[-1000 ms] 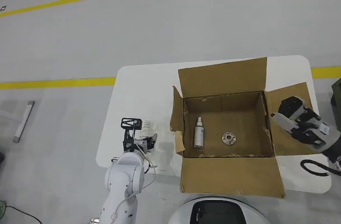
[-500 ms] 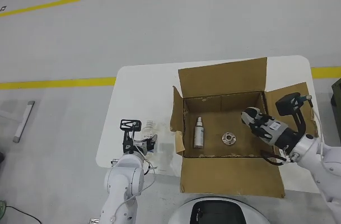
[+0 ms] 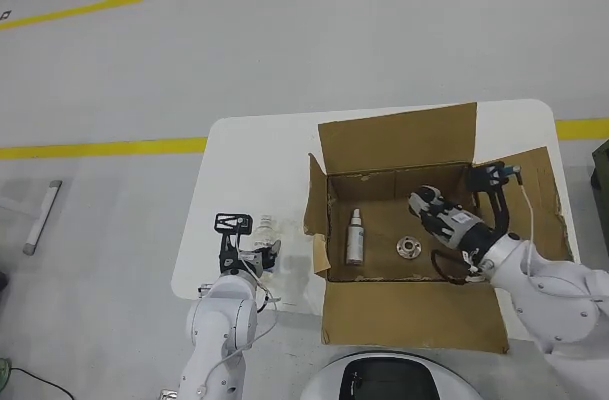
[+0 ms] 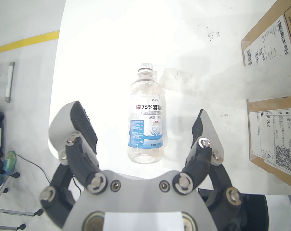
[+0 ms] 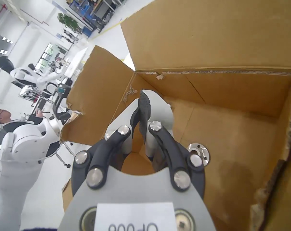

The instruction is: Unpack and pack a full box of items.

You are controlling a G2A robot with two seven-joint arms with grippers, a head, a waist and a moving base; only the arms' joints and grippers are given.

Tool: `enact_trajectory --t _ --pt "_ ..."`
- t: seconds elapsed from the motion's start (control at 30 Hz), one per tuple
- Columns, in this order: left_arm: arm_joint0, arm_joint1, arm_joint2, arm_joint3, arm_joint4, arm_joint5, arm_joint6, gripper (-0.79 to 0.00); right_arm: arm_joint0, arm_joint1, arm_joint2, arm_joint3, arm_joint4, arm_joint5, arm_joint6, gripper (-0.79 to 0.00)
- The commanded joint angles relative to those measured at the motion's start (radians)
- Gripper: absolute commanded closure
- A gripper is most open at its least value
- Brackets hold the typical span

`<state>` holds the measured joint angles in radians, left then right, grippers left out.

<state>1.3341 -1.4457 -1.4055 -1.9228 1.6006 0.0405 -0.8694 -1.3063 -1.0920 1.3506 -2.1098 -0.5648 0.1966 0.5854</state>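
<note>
My right pincer, clenched and empty, is level above the box, with the flange lying near its tips. The flange looks stiff, heavy and slick, so I would pinch across its rim. My left pincer is released above a bottle on the bench.

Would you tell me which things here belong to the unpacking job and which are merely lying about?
Job: cardboard box; spray bottle and metal disc inside it; clear bottle on the table.
Lying about: grey bar; yellow line, both on the floor.
</note>
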Motion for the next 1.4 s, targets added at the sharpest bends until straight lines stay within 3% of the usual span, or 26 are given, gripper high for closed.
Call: enact_trajectory --t 0.0,0.13,0.23,0.73,0.9,1.07,1.27,1.37 --pt "0.000 0.000 0.000 0.000 0.000 0.000 0.000 -0.785 0.070 -0.007 -0.087 0.028 -0.085 0.095 0.044 0.000" --pt "0.000 0.000 0.000 0.000 0.000 0.000 0.000 -0.785 0.194 -0.026 -0.235 0.108 -0.224 0.220 0.124 0.000" --pt "0.000 0.000 0.000 0.000 0.000 0.000 0.000 -0.785 0.245 -0.042 -0.295 0.152 -0.224 0.262 0.125 0.000" --pt "0.000 0.000 0.000 0.000 0.000 0.000 0.000 -0.785 0.235 -0.043 -0.323 0.139 -0.258 0.226 0.167 0.000" --pt "0.000 0.000 0.000 0.000 0.000 0.000 0.000 -0.785 0.272 -0.068 -0.399 0.155 -0.317 0.392 0.189 0.000" --pt "0.000 0.000 0.000 0.000 0.000 0.000 0.000 -0.785 0.382 -0.104 -0.479 0.232 -0.347 0.584 0.276 0.000" --pt "0.000 0.000 0.000 0.000 0.000 0.000 0.000 -0.785 0.498 -0.151 -0.575 0.357 -0.365 0.690 0.340 -0.006" --pt "0.000 0.000 0.000 0.000 0.000 0.000 0.000 -0.785 0.524 -0.171 -0.598 0.405 -0.345 0.704 0.332 -0.058"
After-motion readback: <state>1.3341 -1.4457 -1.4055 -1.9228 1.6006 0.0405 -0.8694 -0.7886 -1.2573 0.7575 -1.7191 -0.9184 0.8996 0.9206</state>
